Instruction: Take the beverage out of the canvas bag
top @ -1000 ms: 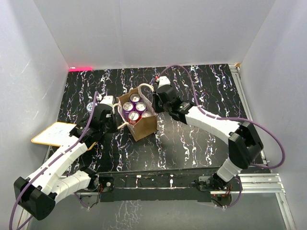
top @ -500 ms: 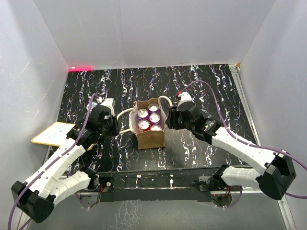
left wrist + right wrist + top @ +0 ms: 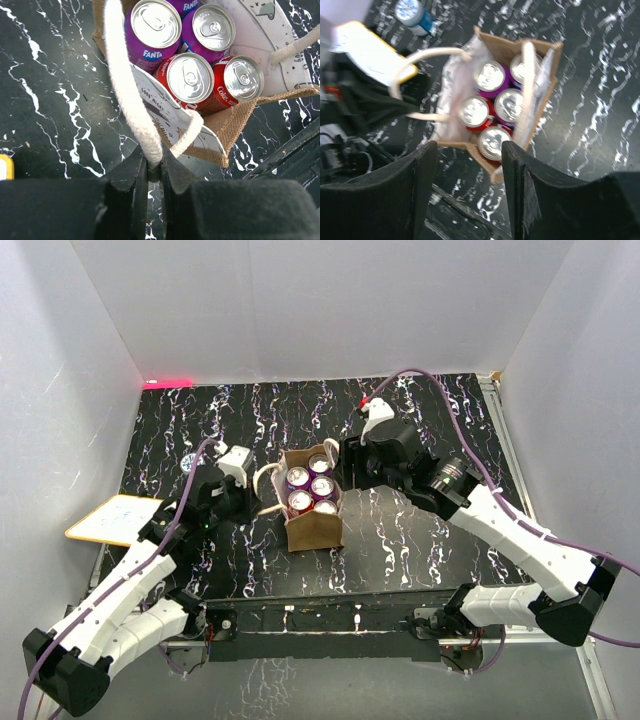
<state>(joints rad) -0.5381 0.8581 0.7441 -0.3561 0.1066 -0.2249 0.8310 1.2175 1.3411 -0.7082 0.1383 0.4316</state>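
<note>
Left gripper [image 3: 152, 167] clamps the handle [image 3: 125, 85] of the canvas bag [image 3: 235, 125]; right gripper [image 3: 469, 150], jaws wide above it, should descend straight onto one can [image 3: 490, 76].

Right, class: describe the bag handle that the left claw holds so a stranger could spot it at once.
Find the canvas bag standing upright mid-way across the black marbled table. It has two cream rope handles; take the left handle. Unlike the other handle, it is pinched in the left claw.
</note>
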